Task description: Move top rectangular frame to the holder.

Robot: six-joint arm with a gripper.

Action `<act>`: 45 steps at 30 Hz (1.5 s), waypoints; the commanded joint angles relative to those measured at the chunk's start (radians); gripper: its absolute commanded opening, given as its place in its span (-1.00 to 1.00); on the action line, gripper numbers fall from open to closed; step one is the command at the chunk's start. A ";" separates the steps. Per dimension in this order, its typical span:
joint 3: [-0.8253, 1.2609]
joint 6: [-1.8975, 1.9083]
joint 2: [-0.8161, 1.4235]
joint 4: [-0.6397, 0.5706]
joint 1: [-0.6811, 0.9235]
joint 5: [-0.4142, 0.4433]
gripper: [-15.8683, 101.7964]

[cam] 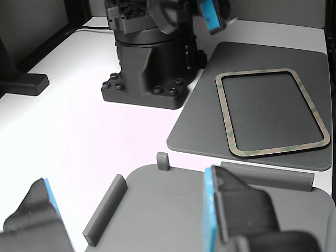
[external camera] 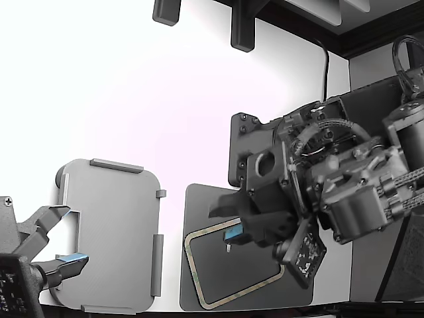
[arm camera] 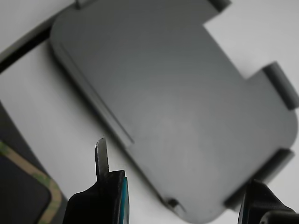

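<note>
Two dark fingers (arm camera: 108, 196) with blue pads fill the near edge of the wrist view, set well apart with nothing between them: the gripper (arm camera: 180, 186) is open and empty. Beyond and below it lies the holder (arm camera: 177, 107), a light grey tray with raised tabs along its edges and a notch on the side farthest from the gripper. Nothing lies in it.

On the gripper's other side, a corner of the frame (arm camera: 51, 191) shows, cream mottled with green.

In the exterior view the gripper (external camera: 232, 228) hangs above the frame (external camera: 199, 278); whether it touches the frame cannot be told. The frame lies flat on a dark grey mat (external camera: 199, 205), well apart from the holder (external camera: 112, 232), with a strip of white table (external camera: 132, 99) between mat and holder.

A second arm's gripper (external camera: 63, 235), also blue-padded and spread, sits at the holder's far side from the first.

The other view shows the frame (cam: 226, 115) whole on the mat (cam: 252, 52), the gripper (cam: 212, 13) above the mat's far edge, and the holder (cam: 168, 210) in the foreground.
</note>
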 commanded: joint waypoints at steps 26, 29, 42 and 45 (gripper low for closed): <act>-0.273 -0.210 -0.456 0.206 0.273 0.023 0.97; -0.273 -0.232 -0.471 0.196 0.296 0.020 0.97; -0.275 -0.379 -0.580 0.166 0.374 0.035 0.95; -0.278 -0.399 -0.597 0.147 0.379 0.034 0.97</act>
